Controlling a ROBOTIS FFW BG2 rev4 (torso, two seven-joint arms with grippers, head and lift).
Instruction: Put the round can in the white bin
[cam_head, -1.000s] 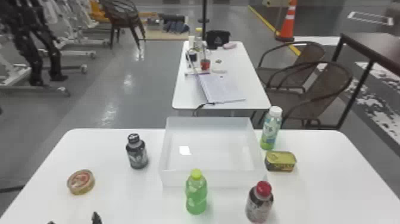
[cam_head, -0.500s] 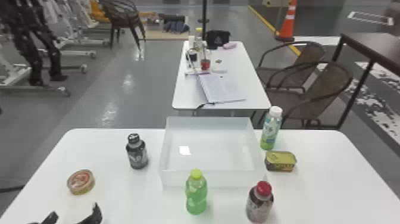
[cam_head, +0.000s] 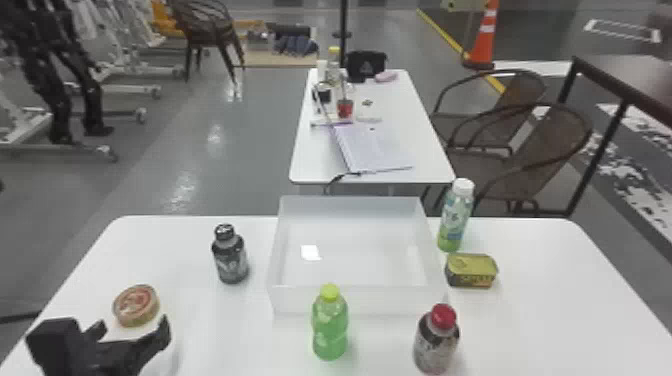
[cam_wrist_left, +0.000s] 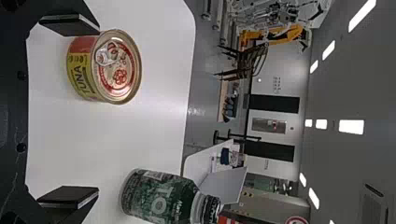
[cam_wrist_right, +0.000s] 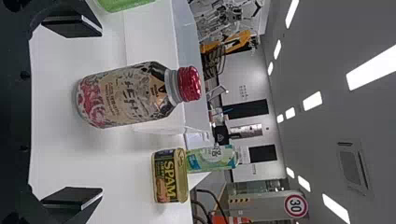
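The round can (cam_head: 136, 305) stands upright on the table's left part. Just on the near side of it, low at the left, is my left gripper (cam_head: 131, 330), its two fingers spread. In the left wrist view the round can (cam_wrist_left: 105, 66) lies beyond the open left gripper (cam_wrist_left: 74, 112), closer to one finger, with nothing held. The white bin (cam_head: 352, 300) stands in the middle of the table with no can inside. My right gripper (cam_wrist_right: 77, 114) is open in the right wrist view, the red-capped bottle in front of it, not gripped.
A dark bottle (cam_head: 230, 255) stands between the round can and the bin. A green bottle (cam_head: 330, 322) and a red-capped bottle (cam_head: 436, 340) are on the near side; a white-capped bottle (cam_head: 455, 215) and a rectangular tin (cam_head: 471, 270) stand right of the bin.
My left gripper has come farther into the head view from the bottom edge, moving forward toward the round can. Its fingers look spread throughout. The can and bottles have not moved.
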